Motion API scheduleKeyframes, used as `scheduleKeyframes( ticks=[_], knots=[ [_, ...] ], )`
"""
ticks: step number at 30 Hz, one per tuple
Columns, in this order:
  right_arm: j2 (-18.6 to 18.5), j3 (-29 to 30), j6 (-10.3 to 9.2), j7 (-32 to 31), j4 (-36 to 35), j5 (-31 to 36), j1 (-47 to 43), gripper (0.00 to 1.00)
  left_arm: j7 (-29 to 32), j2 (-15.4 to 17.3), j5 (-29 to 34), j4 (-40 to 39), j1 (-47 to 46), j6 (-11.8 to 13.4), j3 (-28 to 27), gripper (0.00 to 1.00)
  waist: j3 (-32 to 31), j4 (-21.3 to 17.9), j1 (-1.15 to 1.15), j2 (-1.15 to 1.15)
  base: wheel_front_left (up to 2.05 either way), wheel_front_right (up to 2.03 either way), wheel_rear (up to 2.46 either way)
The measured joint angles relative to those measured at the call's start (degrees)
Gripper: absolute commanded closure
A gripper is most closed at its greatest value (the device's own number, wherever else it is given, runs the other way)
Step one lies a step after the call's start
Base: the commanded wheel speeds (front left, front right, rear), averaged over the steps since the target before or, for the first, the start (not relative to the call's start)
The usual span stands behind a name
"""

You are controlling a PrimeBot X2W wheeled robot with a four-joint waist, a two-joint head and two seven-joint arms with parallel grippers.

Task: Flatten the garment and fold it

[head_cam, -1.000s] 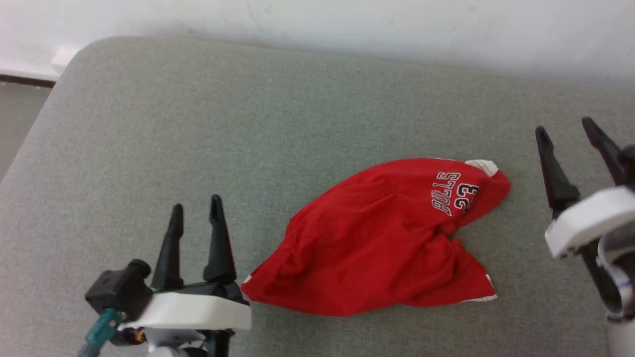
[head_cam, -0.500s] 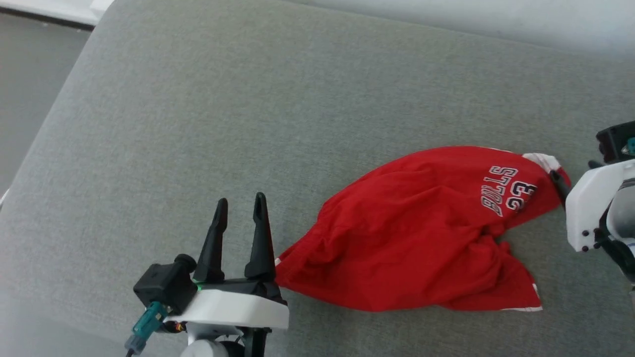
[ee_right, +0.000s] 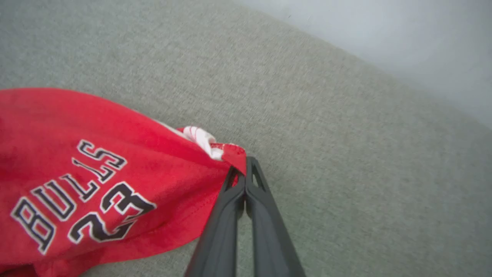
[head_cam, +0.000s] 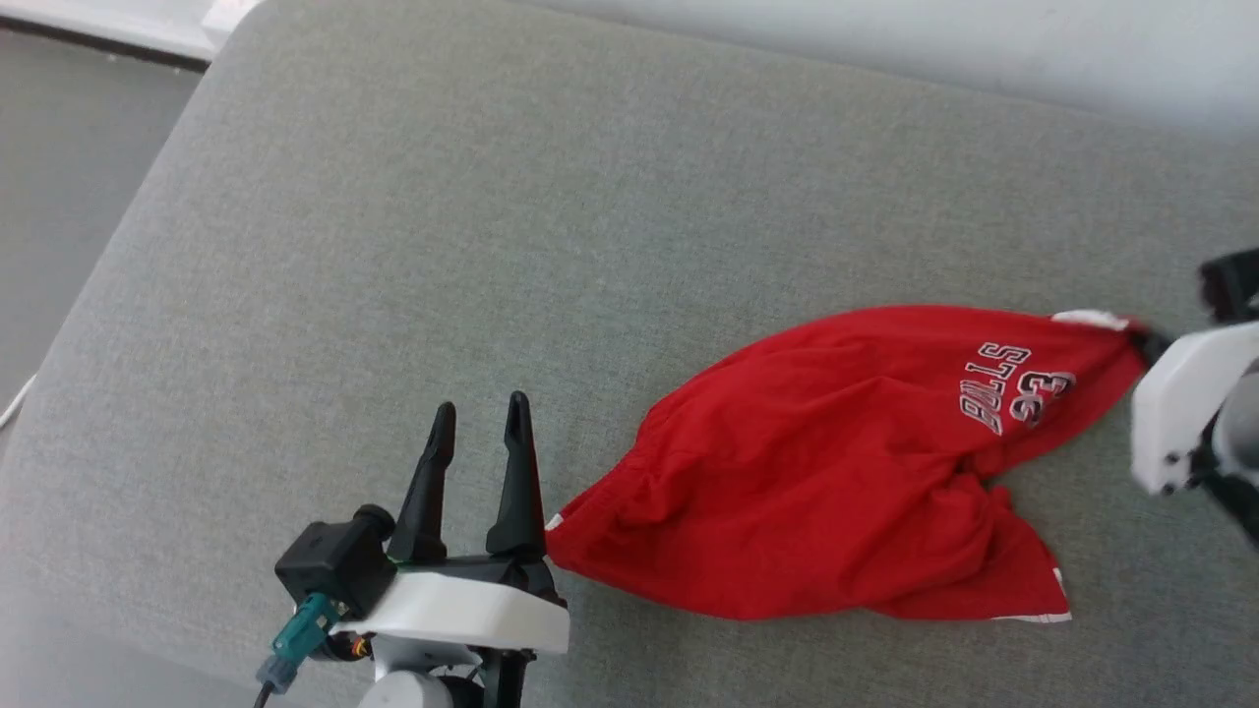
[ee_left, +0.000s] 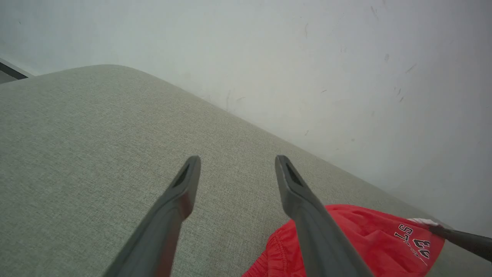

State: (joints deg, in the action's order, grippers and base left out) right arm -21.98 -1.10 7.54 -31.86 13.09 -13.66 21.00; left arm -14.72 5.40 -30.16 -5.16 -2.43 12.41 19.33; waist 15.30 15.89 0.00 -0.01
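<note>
Your right gripper [ee_right: 246,163] has shut since a second ago. Back then its fingers stood apart, off the right end of the garment [head_cam: 836,462]; now they're pinched together on that end's far corner. The red cloth bunches right at the tips, with the white stripe [ee_right: 200,140] crumpled just beside them. The corner is drawn out to a point toward the right. The "BULLS 23" print [ee_right: 77,196] sits just left of your grip.

The garment lies rumpled on the right half of the grey surface [head_cam: 492,197], stretching from the near middle out to the far right. One leg is flopped loose at the near right.

Over on the left, your left gripper [head_cam: 477,418] has its fingers apart with nothing between them. They point to the far side, toward the wall [ee_left: 307,57]. Its body sits just beside the garment's near-left end.
</note>
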Motion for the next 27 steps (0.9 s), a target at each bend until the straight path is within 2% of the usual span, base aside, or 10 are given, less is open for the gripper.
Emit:
scheduleKeyframes(
  ticks=[4,11,14,17,18,19,23,27],
  knots=[
    [-2.71,2.74,0.01,2.03,-1.27,1.58,3.92,1.0,0.0,-0.21,0.01,0.76,0.03,-0.77,-0.12,0.0,-1.86,-0.78,-0.01,0.0,0.0,0.0,0.0],
    [-11.15,6.54,0.01,1.58,-2.11,4.99,10.88,1.0,-0.01,-1.04,0.03,1.19,0.02,-1.86,0.16,0.0,-1.63,-0.97,-0.01,0.0,0.0,0.0,0.0],
    [-12.59,5.92,0.01,1.92,-0.12,5.24,11.76,1.0,0.0,-1.52,0.04,1.63,-0.02,-2.36,0.41,0.0,-0.31,-0.48,-0.01,0.0,0.0,0.0,0.0],
    [-12.28,4.61,0.01,3.46,3.25,5.79,11.94,1.0,-0.01,-1.76,0.12,2.21,-0.27,-2.87,0.8,0.0,1.41,0.23,0.0,0.0,0.0,0.0,0.0],
    [-11.94,4.24,0.01,3.97,4.49,6.12,11.98,0.41,-0.01,-1.8,0.12,2.37,-0.59,-3.09,0.92,0.0,1.99,0.46,0.0,0.0,0.0,0.0,0.0],
    [-11.55,4.05,0.01,4.25,5.73,6.44,12.09,0.0,-0.01,-1.87,0.12,2.47,-1.03,-3.27,1.02,0.0,2.53,0.66,0.0,0.0,0.0,0.0,0.0],
    [-9.95,3.46,0.01,5.87,9.1,7.71,12.96,0.0,-0.01,-2.16,0.12,2.85,-2.81,-3.33,1.25,0.0,4.11,1.18,0.01,0.0,0.0,0.0,0.0],
    [-8.16,3.42,0.01,8.44,8.0,6.78,14.01,0.0,-0.01,-2.22,0.12,3.52,-2.86,-3.35,1.01,0.0,3.66,0.92,0.01,0.0,0.0,0.0,0.0]
  ],
)
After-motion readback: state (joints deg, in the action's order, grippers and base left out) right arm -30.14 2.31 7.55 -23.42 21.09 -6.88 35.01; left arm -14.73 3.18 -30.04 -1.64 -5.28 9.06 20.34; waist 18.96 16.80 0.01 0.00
